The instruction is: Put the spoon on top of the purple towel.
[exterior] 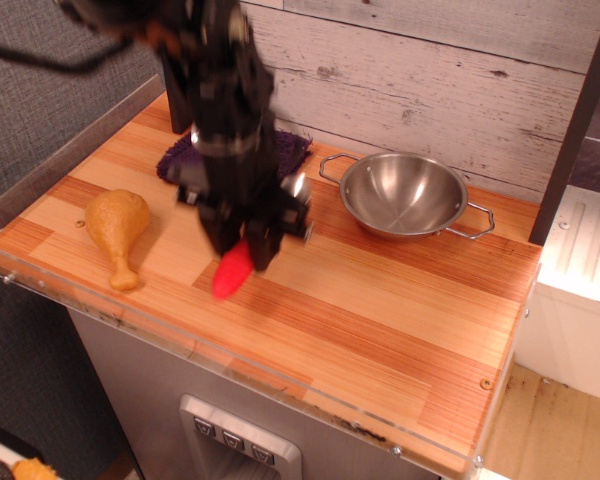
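Note:
The spoon has a red ribbed handle (230, 274) that sticks out toward the table's front edge, and a silver bowl (298, 187) that shows just right of the arm. My gripper (242, 250) is shut on the handle's upper part, and the image is blurred by motion. The spoon looks tilted, with its handle end just above the wood. The purple towel (285, 151) lies flat behind the arm at the back of the table, partly hidden by it.
A yellow-brown toy drumstick (120, 226) lies at the left front. A shiny two-handled steel bowl (405, 196) stands right of the towel. The wooden table (400, 300) has a clear plastic lip along its front edge and a plank wall behind.

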`<state>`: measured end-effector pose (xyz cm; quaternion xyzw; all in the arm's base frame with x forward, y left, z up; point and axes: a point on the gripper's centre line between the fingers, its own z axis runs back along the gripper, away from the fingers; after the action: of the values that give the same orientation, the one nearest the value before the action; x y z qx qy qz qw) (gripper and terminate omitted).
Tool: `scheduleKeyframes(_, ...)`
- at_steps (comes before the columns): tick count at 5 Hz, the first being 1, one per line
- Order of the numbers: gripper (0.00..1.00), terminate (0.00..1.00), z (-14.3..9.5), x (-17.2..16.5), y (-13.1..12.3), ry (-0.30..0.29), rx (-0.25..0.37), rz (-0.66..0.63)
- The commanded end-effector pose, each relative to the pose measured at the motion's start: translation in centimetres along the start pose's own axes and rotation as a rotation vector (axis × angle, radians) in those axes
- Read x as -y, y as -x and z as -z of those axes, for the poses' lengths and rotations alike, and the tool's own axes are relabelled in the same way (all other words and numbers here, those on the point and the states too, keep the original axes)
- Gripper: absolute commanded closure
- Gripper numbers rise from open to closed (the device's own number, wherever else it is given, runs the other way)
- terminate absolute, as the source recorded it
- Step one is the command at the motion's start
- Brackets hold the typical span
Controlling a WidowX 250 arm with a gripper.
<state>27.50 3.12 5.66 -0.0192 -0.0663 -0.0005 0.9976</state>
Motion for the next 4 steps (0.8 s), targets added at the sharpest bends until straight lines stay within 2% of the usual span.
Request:
scheduleKeyframes(1, 1.00, 0.00, -7.4, -4.1, -3.2, 0.003, 0.118, 0.046)
scheduleKeyframes(2, 1.00, 0.00, -6.5, -7.4, -5.4, -0.018, 0.079, 0.077)
scheduleKeyframes(3, 1.00, 0.00, -4.8, -10.0, -6.2, -0.022, 0.074, 0.047)
scheduleKeyframes(4, 1.00, 0.00, -3.7, -10.9, -6.0, -0.013, 0.065, 0.026)
